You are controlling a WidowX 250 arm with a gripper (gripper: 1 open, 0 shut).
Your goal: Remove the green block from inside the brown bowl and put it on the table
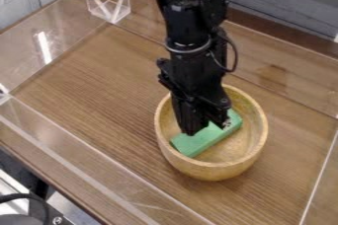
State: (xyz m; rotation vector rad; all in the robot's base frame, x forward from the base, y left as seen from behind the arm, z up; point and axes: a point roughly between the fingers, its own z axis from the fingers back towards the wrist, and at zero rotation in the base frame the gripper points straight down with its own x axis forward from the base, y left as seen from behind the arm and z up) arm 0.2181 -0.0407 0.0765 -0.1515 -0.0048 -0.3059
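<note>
Walls: on the left we see clear plastic walls (53, 32) edging the table, with bright glare on the upper-left panel.
Table: we see a brown wood-grain top (106, 81) with dark streaks, running from the left edge across to the right.
Arm: a black arm (185, 12) comes down from the top centre, cables looping near its upper end, and it points straight down into the bowl.
Claw: we read the claw (201, 123) as open, its black fingers apart down inside the bowl, on the upper end of the block; we cannot make out the contact itself.
Block: the green block (201, 142) lies inside the bowl, tilted, its lower left end near the front wall and its upper right end under the claw.
Bowl: the light-brown wooden bowl (251, 140) sits on the table right of centre, near the front, its thick rim in full view except where the arm covers it.
</note>
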